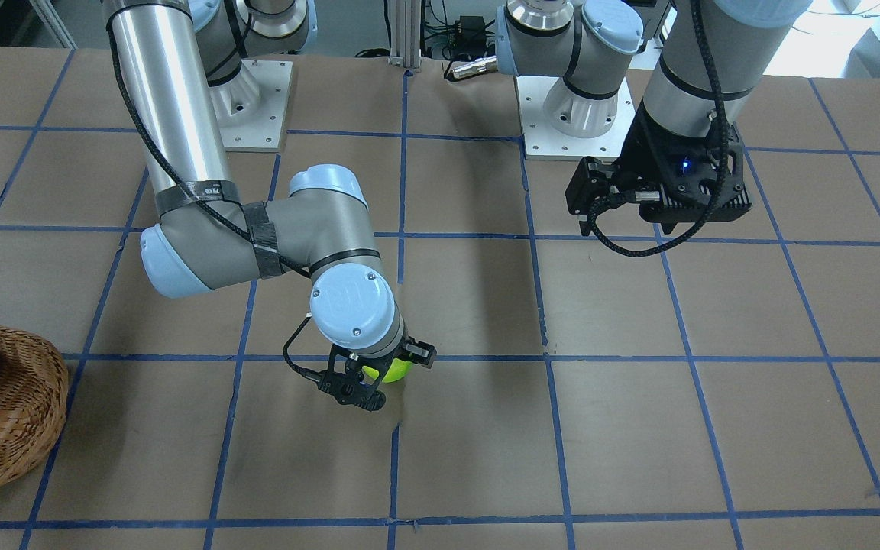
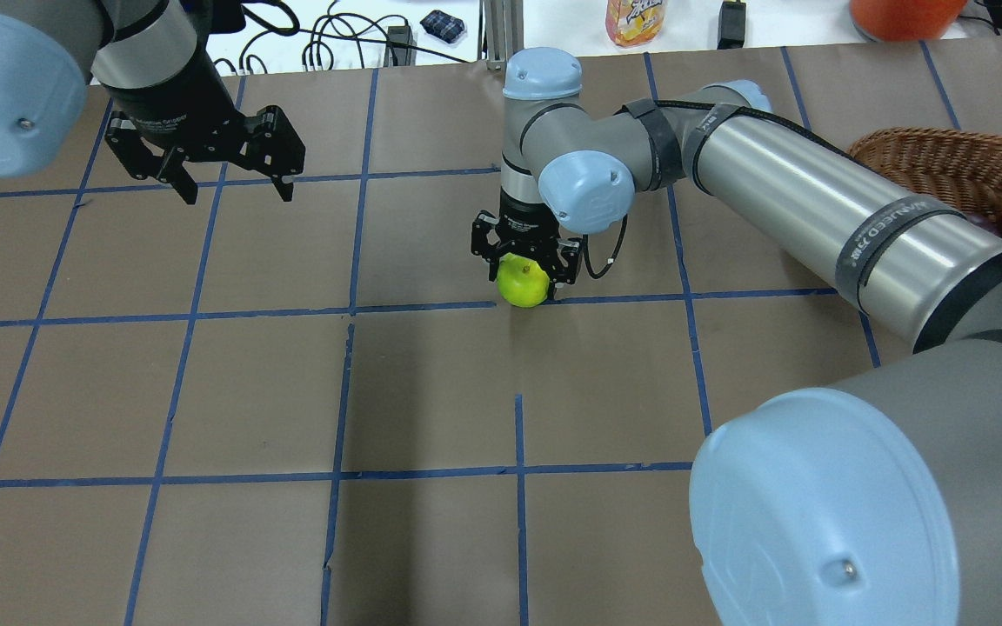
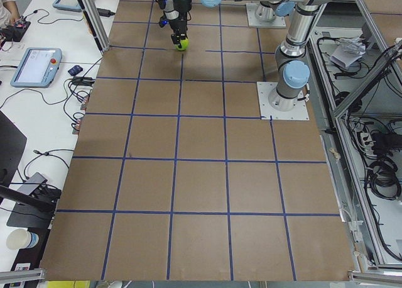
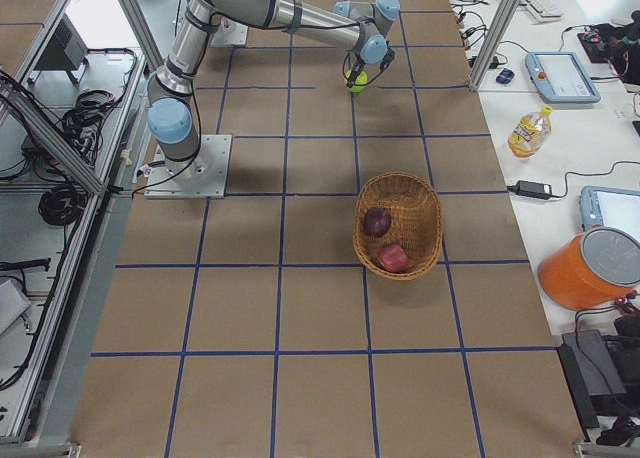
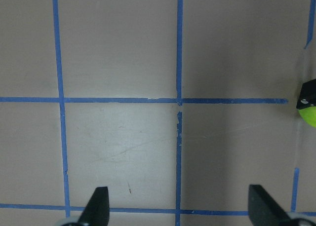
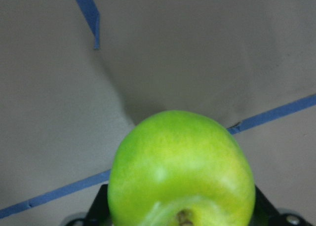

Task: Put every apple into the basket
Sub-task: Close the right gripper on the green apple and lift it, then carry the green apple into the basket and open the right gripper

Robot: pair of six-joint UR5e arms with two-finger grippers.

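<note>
You see the right end effector clamped on the yellow-green apple at the upper centre of the overhead view, right at a blue tape line on the worktop. The left end effector hangs at upper left, jaws apart, holding nothing. In the right-side view, the maroon apple and the red apple lie in the wicker basket at frame centre
</note>
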